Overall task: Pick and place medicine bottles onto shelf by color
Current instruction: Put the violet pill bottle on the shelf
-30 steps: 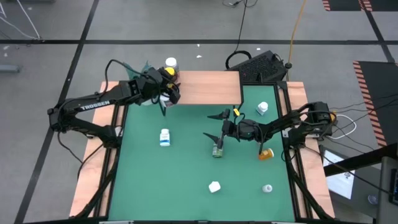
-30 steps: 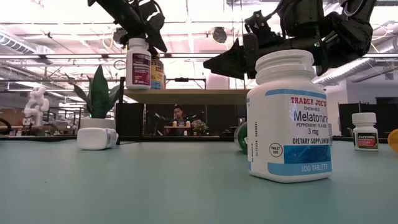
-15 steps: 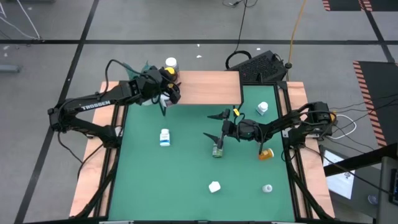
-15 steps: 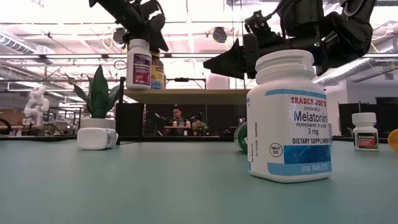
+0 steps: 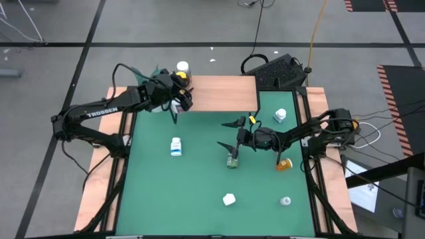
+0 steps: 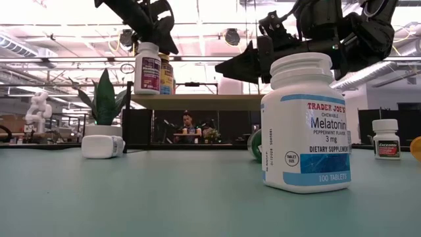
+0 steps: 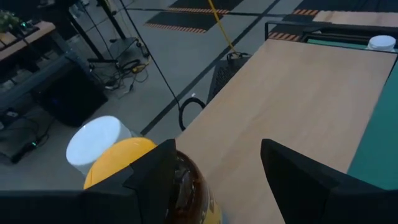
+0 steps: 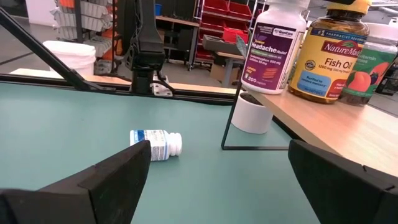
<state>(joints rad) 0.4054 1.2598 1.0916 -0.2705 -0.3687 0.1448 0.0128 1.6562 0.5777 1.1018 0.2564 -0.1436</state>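
The amber fish oil bottle (image 8: 329, 56) is seen upright on the shelf (image 5: 219, 93) among other bottles. The left gripper (image 7: 217, 149) is spread beside it, with bare board between the jaws. The right gripper (image 5: 229, 135) is held fully spread above the green bottle (image 5: 232, 159). That bottle is judged light, rigid and slick, and best taken across its body.
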